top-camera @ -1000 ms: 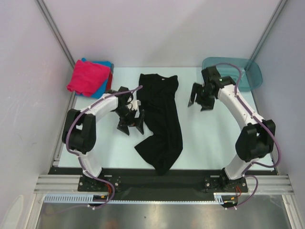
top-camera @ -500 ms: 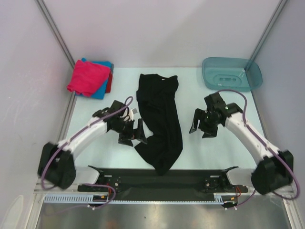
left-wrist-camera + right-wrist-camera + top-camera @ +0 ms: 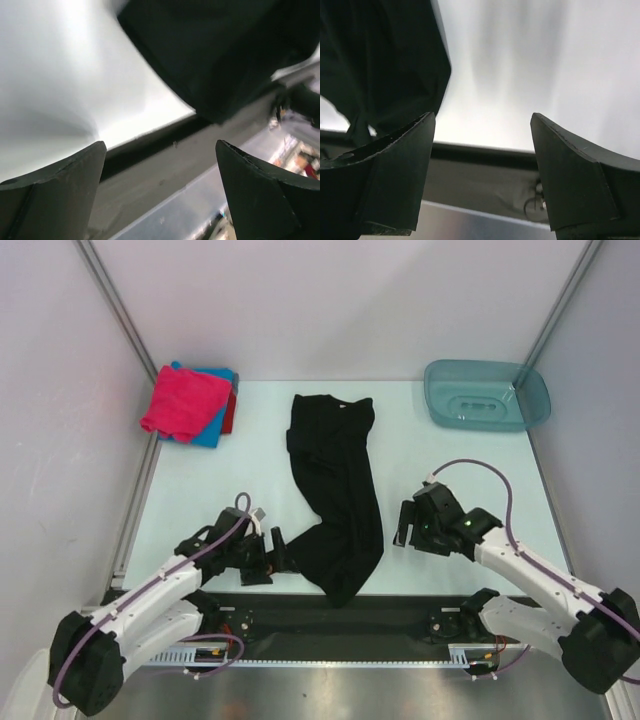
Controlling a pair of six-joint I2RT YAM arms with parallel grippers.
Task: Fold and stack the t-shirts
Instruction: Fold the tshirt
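Observation:
The black t-shirt (image 3: 335, 490) lies crumpled lengthwise in the middle of the table, its lower end hanging over the near edge. My left gripper (image 3: 274, 552) is open and empty, low beside the shirt's lower left edge. In the left wrist view the gripper (image 3: 160, 146) gapes wide, with the shirt (image 3: 215, 50) above it. My right gripper (image 3: 405, 525) is open and empty, just right of the shirt's lower part. The right wrist view shows the gripper (image 3: 482, 120) and the shirt (image 3: 380, 60) at upper left. Folded magenta, blue and red shirts (image 3: 188, 402) are stacked at the far left.
A translucent teal basin (image 3: 487, 395) stands at the far right corner. The black strip of the table's near edge (image 3: 400, 608) runs just below both grippers. White walls and grey posts enclose the table.
Both arms have swung from around the middle of the table back toward the near edge, ending low on either side of the shirt's lower part. The shirt has not moved.

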